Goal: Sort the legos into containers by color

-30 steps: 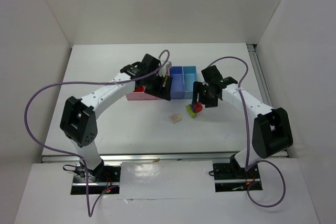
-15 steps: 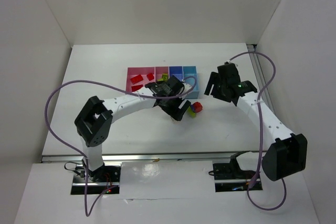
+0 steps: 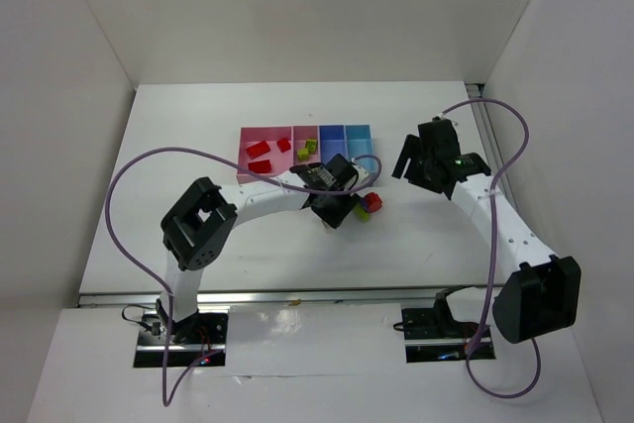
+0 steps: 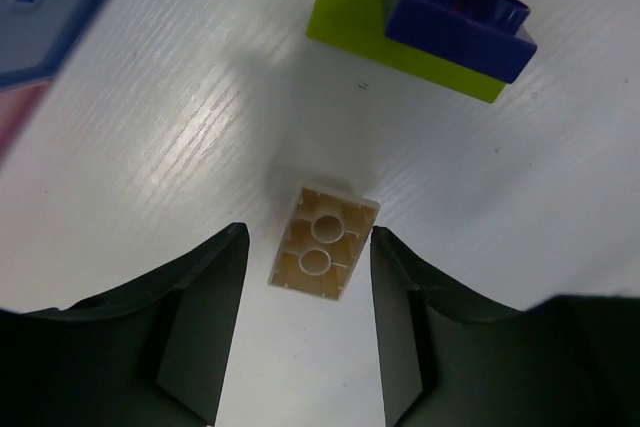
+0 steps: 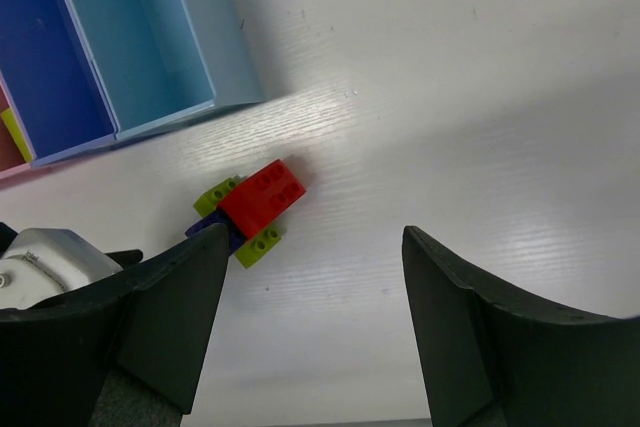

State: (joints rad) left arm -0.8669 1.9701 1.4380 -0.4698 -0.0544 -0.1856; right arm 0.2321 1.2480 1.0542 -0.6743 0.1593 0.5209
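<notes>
The small cream two-stud plastic brick (image 4: 322,243) lies on the white desk (image 4: 170,157), mid-frame in the left wrist view. It sits between the open fingers of the left claw (image 4: 309,239), its long axis running alongside them, not yet gripped. The right claw (image 5: 317,237), open and empty, hangs well apart.

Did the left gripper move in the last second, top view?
Yes. The left gripper was over the front edge of the containers; now it sits in front of the row, lower in view, jaws straddling the cream brick.
</notes>
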